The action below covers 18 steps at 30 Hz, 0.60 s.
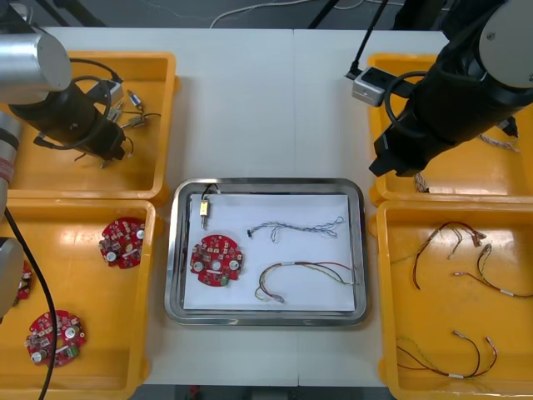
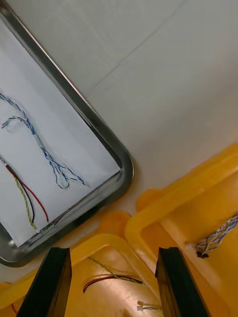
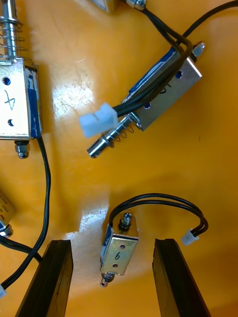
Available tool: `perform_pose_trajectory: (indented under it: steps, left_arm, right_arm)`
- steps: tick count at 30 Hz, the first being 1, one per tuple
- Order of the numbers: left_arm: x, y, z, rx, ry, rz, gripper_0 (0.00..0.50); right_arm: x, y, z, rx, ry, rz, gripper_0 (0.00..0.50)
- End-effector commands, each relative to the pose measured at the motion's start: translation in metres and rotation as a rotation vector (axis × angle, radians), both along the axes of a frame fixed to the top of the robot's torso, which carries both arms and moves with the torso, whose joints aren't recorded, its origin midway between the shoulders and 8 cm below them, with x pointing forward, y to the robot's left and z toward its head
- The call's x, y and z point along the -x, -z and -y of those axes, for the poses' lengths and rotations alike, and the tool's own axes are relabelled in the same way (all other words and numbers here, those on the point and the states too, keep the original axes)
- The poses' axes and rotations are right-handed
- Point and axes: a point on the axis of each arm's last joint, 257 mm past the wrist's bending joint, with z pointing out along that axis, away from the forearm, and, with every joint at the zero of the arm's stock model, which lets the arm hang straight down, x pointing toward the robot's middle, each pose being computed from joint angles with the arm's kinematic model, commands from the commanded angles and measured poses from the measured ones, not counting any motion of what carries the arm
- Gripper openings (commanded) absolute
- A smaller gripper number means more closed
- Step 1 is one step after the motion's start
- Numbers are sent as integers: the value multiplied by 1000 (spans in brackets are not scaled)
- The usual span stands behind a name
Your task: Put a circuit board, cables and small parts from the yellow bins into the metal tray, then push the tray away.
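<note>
Front view: my left tool [image 1: 108, 143] is down in the far-left yellow bin [image 1: 171, 117], in among the small metal parts [image 1: 133, 104]. My right tool [image 1: 391, 162] hangs over the inner edge of the right-hand bins. The metal tray [image 1: 266, 319] sits mid-table and already holds a circuit board [image 1: 217, 259], a blue and white cable [image 1: 304, 227], a red and yellow cable [image 1: 300, 271] and one small part.

Right wrist view: right tool [image 2: 113, 257] is spread wide with nothing in it, with the tray's corner [image 2: 124, 168] just beyond.

Left wrist view: left tool [image 3: 113, 245] is wide open and empty, straddling the part marked 6 [image 3: 119, 252] without touching it. My guess is it's a dense, stiff little block with slick metal faces, so I'd pinch across the flat sides of the body. I wouldn't grab the black lead [image 3: 163, 200], since it's floppy and could snag on the neighbouring parts.
</note>
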Motion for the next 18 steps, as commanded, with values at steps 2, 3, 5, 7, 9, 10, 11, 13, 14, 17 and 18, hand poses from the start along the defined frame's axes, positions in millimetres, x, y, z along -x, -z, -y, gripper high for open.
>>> perform_pose_trajectory:
  steps: [2,3,5,7,9,10,11,13,14,17,18]
  left_arm:
    - [-7,-7,9,-41,112,50,468]
    - [-8,-7,11,-39,111,53,465]
    - [-10,-7,12,-42,107,61,467]
    - [-12,-7,10,-58,102,67,464]
    - [-15,-6,11,-68,101,76,460]
    - [-15,-6,10,-69,101,79,458]
    - [-16,-6,11,-68,100,81,454]
    - [-15,-6,11,-68,102,79,451]
    - [-15,-6,11,-69,103,79,447]
    - [-14,-3,10,-72,105,79,409]
    - [-14,-2,10,-74,107,79,403]
  right_arm:
    - [4,-2,45,14,214,43,500]
    - [5,-1,49,11,243,45,500]
    - [8,1,55,-2,311,45,500]
    - [11,3,60,-23,369,38,500]
    - [15,5,65,-58,442,28,500]
    - [16,5,66,-74,466,26,500]
    - [17,3,69,-97,499,26,500]
    - [19,1,72,-130,545,26,500]
    - [19,0,74,-139,560,29,500]
    - [26,-4,85,-182,631,37,500]
    - [28,-3,88,-188,651,37,500]
